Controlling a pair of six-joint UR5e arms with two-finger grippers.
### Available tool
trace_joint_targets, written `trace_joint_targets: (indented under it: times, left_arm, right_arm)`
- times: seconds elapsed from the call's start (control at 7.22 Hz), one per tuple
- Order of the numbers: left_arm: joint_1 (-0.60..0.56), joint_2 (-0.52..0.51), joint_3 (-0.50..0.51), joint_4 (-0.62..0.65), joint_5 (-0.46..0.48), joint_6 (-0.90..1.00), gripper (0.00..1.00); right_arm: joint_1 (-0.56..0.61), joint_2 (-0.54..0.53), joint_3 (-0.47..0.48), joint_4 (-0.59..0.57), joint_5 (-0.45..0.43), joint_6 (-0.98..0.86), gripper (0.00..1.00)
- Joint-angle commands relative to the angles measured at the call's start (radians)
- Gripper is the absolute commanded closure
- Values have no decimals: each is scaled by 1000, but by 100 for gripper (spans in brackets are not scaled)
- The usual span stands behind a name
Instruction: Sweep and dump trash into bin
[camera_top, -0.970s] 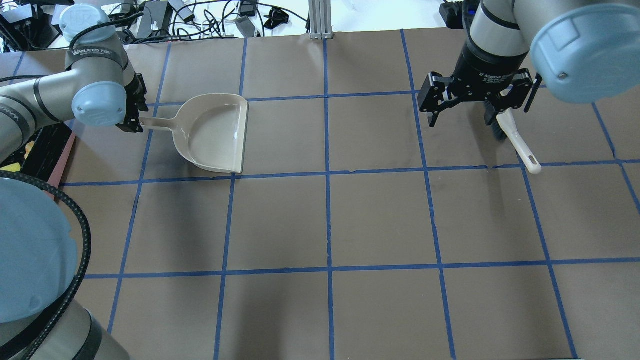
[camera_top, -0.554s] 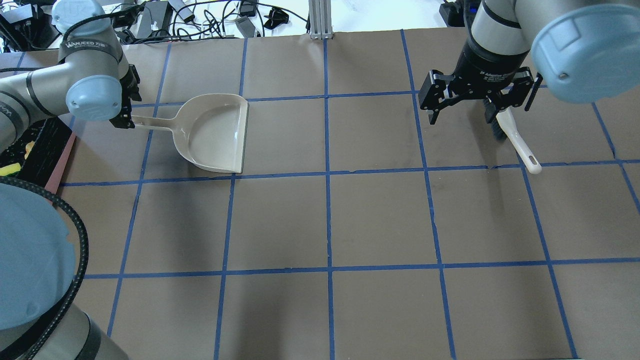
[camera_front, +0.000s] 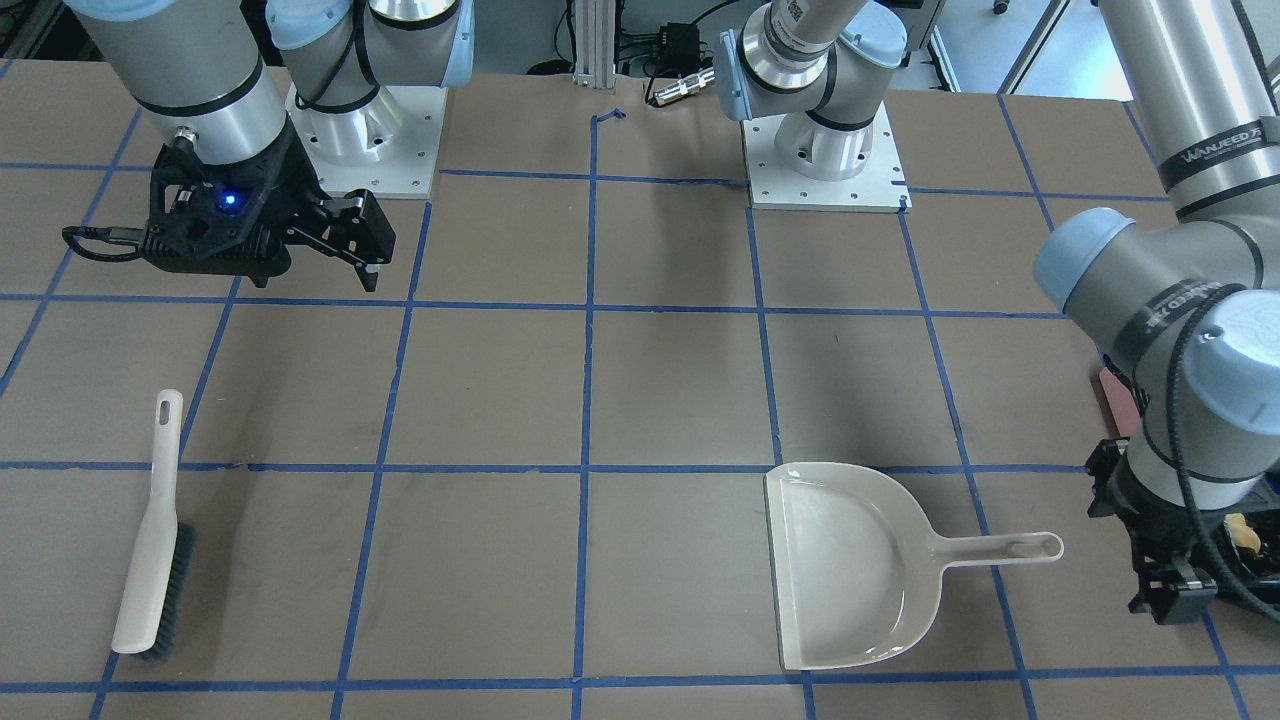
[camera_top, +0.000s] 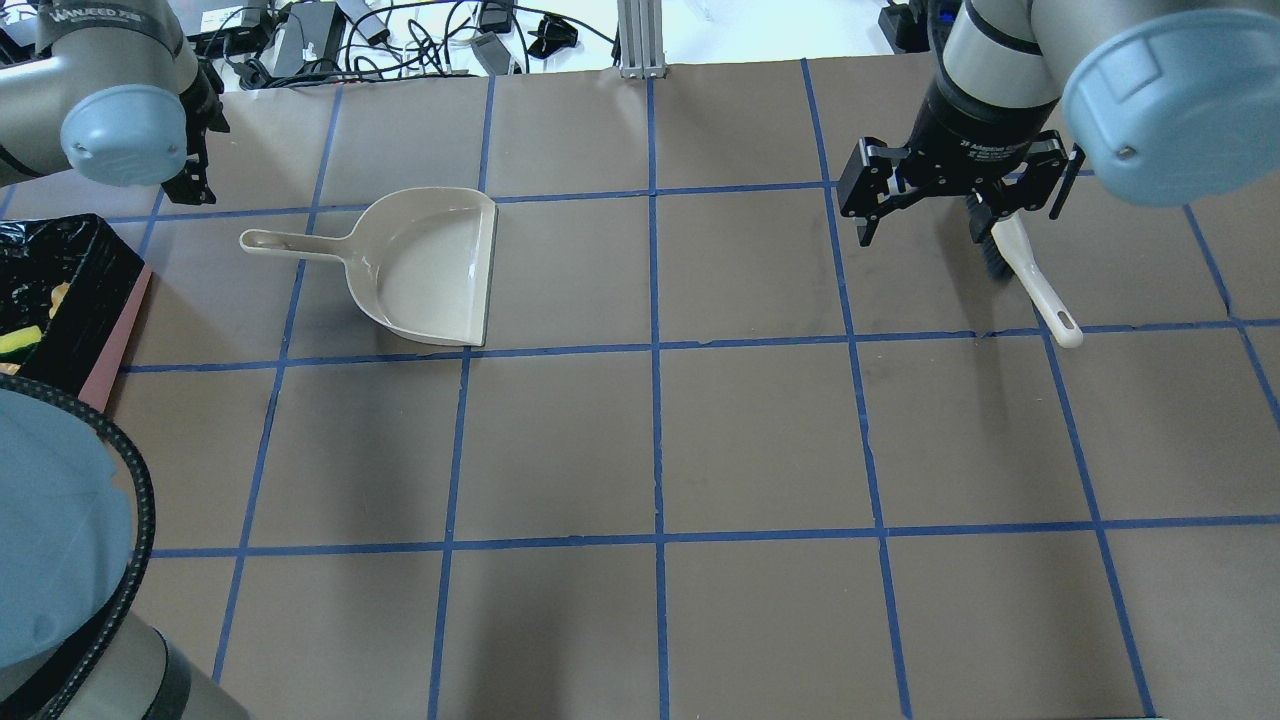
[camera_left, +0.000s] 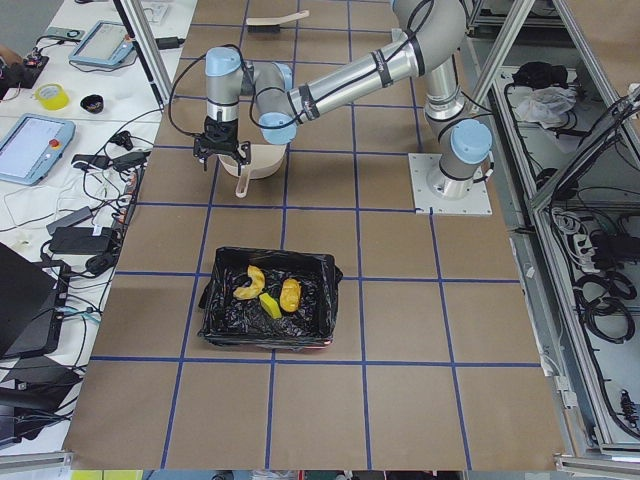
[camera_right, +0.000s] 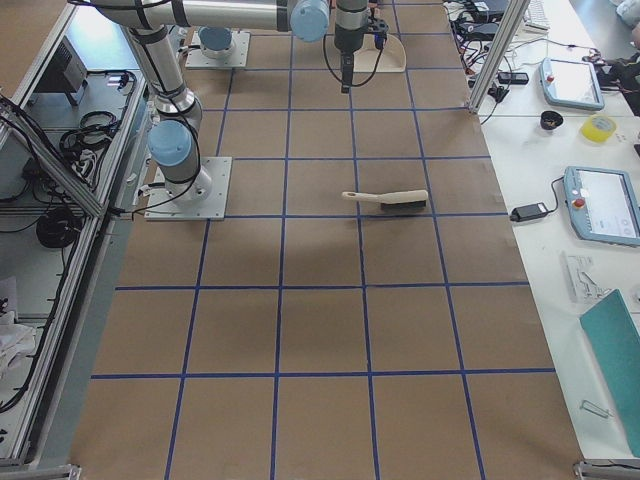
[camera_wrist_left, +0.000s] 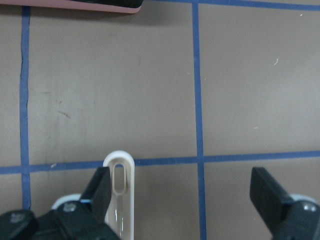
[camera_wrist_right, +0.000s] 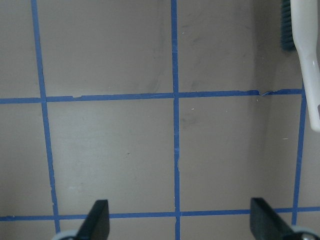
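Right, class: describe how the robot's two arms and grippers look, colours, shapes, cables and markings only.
Both the left arm and right arm are silver-grey tubes with pale blue joint caps and black bands; the left carries WANJEED lettering and a black braided cable. The left gripper and right gripper are black, two-fingered; a blue light glows on the right wrist.

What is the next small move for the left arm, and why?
Probably raise the left gripper away to a rest pose: its jaws stand open over the handle end of the empty dustpan, which lies flat, and all three trash pieces already lie in the bin.
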Motion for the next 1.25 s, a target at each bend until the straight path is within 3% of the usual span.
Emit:
trace_joint_targets:
  times: [0.0, 0.28, 0.55, 0.97, 1.11]
  left_arm:
    - [38, 30, 25, -11, -4, 229, 0]
    - [43, 66, 1, -47, 2, 598, 0]
    - [24, 124, -9, -220, -8, 684, 0]
    - [4, 193, -16, -332, -213, 775, 0]
    - [-14, 196, -24, -339, -222, 939, 0]
  right_arm:
    - [0, 0, 0, 1, -1, 5, 0]
    - [2, 0, 0, 1, -1, 6, 0]
    - [2, 3, 3, 2, -4, -3, 0]
    - [2, 3, 3, 1, -1, 5, 0]
    - [2, 3, 2, 1, -1, 6, 0]
